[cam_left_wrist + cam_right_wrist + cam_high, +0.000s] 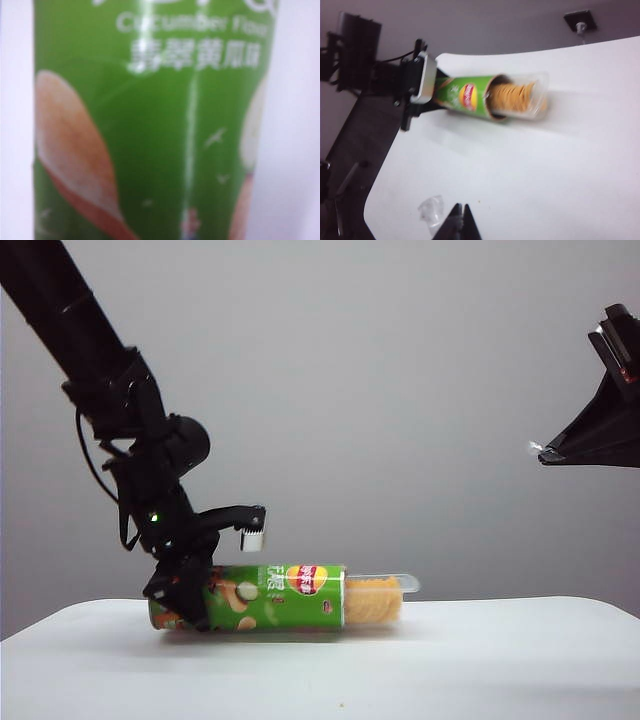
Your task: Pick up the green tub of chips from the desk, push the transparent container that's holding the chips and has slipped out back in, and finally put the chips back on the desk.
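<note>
left end effector [205,585] straddles the green tub of chips [262,597] lying on the worktop [450,660], lower left.
grip unclear; transparent container [385,592] protrudes rightward; right end effector [462,220] pressed together, upper right.

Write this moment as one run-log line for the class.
left gripper: around closed end of green tub of chips | tub: lying on desk | transparent container: sticking out | right gripper: shut, raised, away

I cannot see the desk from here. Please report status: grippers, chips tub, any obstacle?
Left gripper down around closed end of green tub of chips, grip unconfirmed. Right gripper shut, raised, clear. Tub lying on desk, transparent container sticking out. Path clear.
</note>
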Robot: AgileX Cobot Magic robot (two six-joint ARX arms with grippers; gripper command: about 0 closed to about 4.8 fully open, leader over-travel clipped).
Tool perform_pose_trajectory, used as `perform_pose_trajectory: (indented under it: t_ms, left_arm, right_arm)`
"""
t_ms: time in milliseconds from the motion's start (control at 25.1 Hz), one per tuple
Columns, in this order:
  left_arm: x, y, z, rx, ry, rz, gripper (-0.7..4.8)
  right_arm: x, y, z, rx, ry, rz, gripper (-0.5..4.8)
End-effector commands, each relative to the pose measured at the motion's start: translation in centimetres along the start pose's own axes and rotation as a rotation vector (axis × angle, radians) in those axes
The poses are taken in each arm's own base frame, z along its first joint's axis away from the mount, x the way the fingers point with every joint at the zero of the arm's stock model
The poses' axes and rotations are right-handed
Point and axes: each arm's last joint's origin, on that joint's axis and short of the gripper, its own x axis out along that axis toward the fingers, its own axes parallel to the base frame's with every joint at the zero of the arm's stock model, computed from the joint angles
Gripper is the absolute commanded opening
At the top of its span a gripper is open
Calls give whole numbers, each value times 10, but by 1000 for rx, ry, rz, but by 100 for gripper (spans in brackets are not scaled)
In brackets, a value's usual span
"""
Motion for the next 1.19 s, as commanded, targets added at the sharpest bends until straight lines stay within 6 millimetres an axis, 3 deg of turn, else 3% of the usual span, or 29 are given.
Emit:
perform_pose_trajectory:
  t_ms: [40,159,279,319,438,518,836,1195]
  left_arm:
    - [-30,-3,20,-27,-28,-28,248]
    - [-52,-7,31,-61,-36,-52,247]
    - [-88,-14,47,-90,-43,-68,247]
    - [-93,-16,51,-82,-48,-70,246]
    - [-122,-23,70,-55,-91,-51,246]
    - [-130,-26,77,-38,-114,-43,246]
    - [-130,-29,85,-17,-136,-47,246]
    - [-130,-29,87,-18,-170,-57,246]
  right_arm:
    - [-1,2,8,3,-49,-11,-5]
    - [-1,4,14,-9,-60,-10,-3]
    - [-3,0,19,-5,-79,-36,100]
    - [-4,-3,21,10,-80,-35,103]
    - [-4,-20,34,135,-47,110,157]
    - [0,-27,43,185,-14,243,182]
    - [8,-27,59,217,9,310,180]
    - [17,-33,54,249,34,307,175]
